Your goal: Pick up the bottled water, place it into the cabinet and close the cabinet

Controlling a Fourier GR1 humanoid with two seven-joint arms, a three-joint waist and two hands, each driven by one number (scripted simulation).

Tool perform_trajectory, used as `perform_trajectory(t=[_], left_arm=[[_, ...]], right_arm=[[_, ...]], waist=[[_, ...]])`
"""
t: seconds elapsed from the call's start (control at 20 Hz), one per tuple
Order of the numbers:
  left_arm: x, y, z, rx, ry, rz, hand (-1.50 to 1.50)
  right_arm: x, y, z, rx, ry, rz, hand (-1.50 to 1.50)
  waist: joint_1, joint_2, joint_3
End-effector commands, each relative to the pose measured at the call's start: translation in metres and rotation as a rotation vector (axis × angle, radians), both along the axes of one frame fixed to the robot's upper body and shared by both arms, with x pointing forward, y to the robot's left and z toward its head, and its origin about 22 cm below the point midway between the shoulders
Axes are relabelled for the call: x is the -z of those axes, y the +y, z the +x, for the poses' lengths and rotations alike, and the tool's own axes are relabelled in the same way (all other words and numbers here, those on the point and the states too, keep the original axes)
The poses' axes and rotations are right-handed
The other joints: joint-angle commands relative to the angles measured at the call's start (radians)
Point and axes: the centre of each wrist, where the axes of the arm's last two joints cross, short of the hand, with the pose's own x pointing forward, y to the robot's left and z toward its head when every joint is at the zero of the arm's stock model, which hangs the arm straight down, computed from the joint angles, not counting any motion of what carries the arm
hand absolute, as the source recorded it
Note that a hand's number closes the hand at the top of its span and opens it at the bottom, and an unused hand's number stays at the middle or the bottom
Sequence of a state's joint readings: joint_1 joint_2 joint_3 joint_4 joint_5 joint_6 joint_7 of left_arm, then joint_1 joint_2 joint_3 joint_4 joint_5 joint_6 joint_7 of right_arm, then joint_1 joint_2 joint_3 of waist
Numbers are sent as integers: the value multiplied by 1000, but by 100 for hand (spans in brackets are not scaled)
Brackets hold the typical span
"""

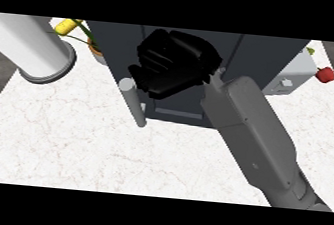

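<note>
Robot's right black hand, fingers curled w/ nothing visibly held, is pressing at the dark grey box-shaped cabinet; bottle unseen, prob. inside; closing apparently underway.

Right robot hand raised, fingers curled; left forearm out of view.

The cabinet stands on the counter, right robot hand before it.
</note>
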State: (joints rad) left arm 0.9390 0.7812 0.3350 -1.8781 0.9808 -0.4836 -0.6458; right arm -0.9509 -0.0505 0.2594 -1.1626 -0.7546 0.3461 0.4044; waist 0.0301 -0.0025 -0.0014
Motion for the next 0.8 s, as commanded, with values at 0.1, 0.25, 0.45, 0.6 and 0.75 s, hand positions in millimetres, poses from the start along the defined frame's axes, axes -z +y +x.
perform_trajectory(t=[0.1, 0.25, 0.45, 0.6, 0.75], left_arm=[[9, -1, -6, 33, -28, -20, -150], [0, -10, 5, 36, -23, -24, -150], [2, -6, 8, 32, -20, -6, -150], [-4, -5, 15, 57, -37, 12, -150], [-3, -11, 13, 59, -26, -2, -150]], right_arm=[[-16, -6, 20, 135, -96, 62, -150], [-45, -6, 25, 183, -171, 85, -150], [-56, -7, 29, 257, -195, 56, -150], [-71, -5, 28, 276, -210, 77, -150], [-74, -3, 28, 286, -198, 77, -150]], waist=[[3, 5, 1], [4, 9, 2], [6, 10, 0], [4, 9, 0], [6, 7, 1]])
